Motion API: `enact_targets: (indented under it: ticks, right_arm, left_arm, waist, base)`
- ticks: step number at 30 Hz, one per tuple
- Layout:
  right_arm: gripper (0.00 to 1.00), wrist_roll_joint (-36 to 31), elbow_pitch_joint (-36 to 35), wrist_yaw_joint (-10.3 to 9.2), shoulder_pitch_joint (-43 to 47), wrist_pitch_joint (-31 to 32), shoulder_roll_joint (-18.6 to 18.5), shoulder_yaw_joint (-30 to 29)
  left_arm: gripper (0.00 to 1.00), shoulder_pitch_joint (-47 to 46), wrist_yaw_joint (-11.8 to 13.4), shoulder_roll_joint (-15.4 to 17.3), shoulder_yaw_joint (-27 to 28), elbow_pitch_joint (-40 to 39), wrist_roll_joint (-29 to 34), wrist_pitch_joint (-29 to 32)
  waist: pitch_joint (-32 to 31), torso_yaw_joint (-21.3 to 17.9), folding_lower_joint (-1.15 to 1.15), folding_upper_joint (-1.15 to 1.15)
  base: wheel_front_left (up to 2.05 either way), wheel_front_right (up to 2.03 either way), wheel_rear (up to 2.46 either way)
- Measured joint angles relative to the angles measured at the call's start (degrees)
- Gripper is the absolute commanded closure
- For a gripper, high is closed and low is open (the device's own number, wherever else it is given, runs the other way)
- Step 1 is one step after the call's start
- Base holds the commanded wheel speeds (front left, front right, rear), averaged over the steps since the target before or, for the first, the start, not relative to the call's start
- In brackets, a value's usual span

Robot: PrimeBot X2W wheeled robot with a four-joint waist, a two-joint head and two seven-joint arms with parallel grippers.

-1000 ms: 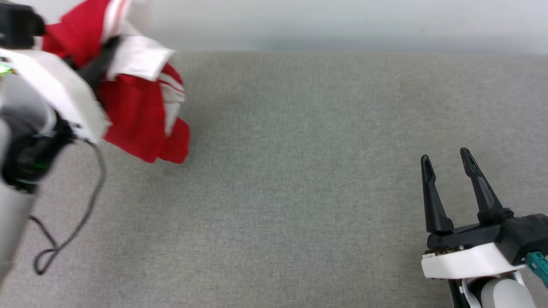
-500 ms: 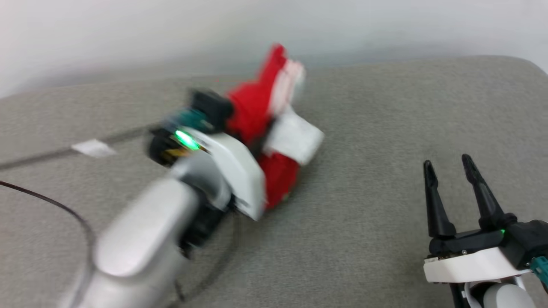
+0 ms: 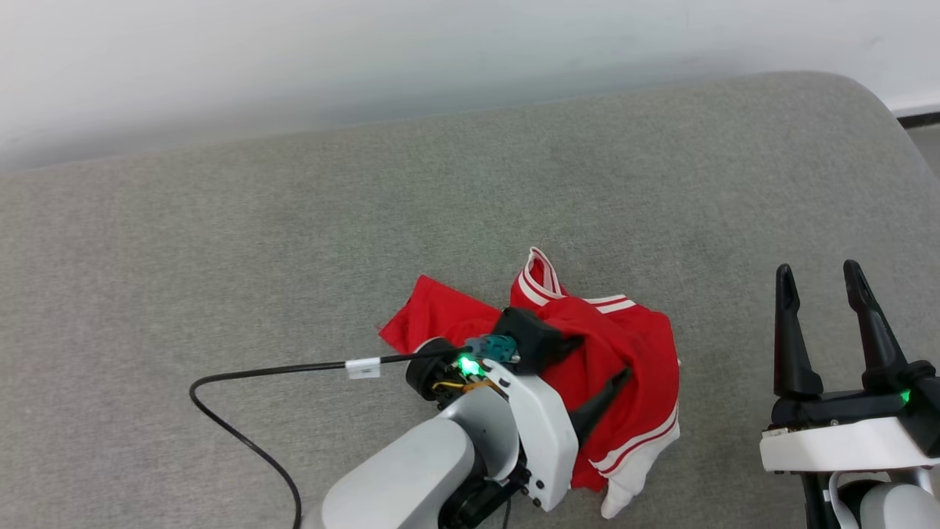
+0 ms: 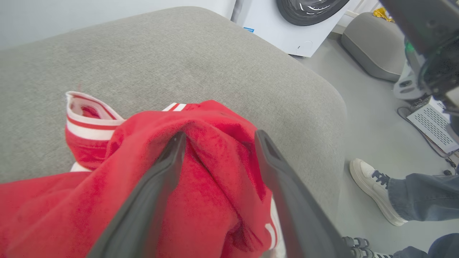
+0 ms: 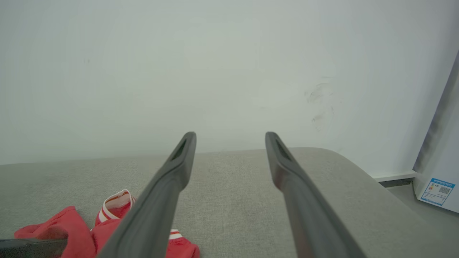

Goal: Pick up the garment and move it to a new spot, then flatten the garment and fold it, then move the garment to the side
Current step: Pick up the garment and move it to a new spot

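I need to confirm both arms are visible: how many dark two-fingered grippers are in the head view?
2. The left gripper is on the crumpled bright red jersey mid-way across the grey fabric cushion; the right gripper hovers lower right, clear of it.

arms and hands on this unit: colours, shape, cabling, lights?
Left hand and right hand: two long, tapered dark fingers each, on a black base. White shell at each wrist, with a green light beside it. Left forearm is silver-grey. It has a teal connector and a black cable with a white tag.
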Motion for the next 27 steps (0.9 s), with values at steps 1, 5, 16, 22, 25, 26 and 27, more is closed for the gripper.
enact_targets:
  ticks: [1,5,16,22,25,26,27]
  right_arm:
    - [0.00,-0.02,0.09,0.00,0.07,0.00,0.00,0.01]
    - [0.00,-0.63,0.35,0.00,0.69,0.00,0.01,0.03]
    - [0.00,-2.14,0.07,0.00,3.16,0.00,0.02,0.77]
    - [0.00,-2.12,-1.05,0.00,4.28,0.00,0.03,1.26]
    - [0.00,-1.89,-1.49,0.00,4.93,0.00,0.02,1.33]
    - [0.00,-1.36,-1.40,0.01,5.01,0.00,0.02,1.31]
    - [0.00,-1.24,-1.37,0.00,5.10,0.00,0.02,1.41]
  left_arm:
    - [0.00,0.02,-0.03,0.05,0.29,0.22,0.02,-0.98]
    - [0.00,-0.02,0.40,1.27,2.42,-0.12,0.59,-5.12]
    - [0.00,4.15,6.43,11.92,13.57,-3.53,1.45,-18.93]
    - [0.00,12.86,8.59,15.38,18.12,-7.79,2.81,-22.54]
    - [0.00,17.83,10.16,14.96,21.39,-11.56,6.08,-22.63]
    - [0.00,19.60,10.63,13.97,22.72,-13.27,7.02,-22.65]
    - [0.00,21.45,10.90,12.90,23.84,-14.59,8.32,-22.73]
  waist:
    - [-0.32,0.30,0.00,0.00]
    - [-1.92,2.01,0.00,0.00]
    - [-7.18,8.85,0.00,0.00]
    - [-8.39,10.59,0.00,0.00]
    - [-8.49,10.92,0.00,0.00]
    - [-8.57,10.95,0.00,0.00]
    - [-8.67,10.92,0.00,0.00]
  base:
    - [0.00,0.00,0.00]
    - [0.00,0.00,0.00]
    - [0.00,0.00,0.00]
    - [0.00,0.00,0.00]
    - [0.00,0.00,0.00]
    - [0.00,0.00,0.00]
    - [0.00,0.00,0.00]
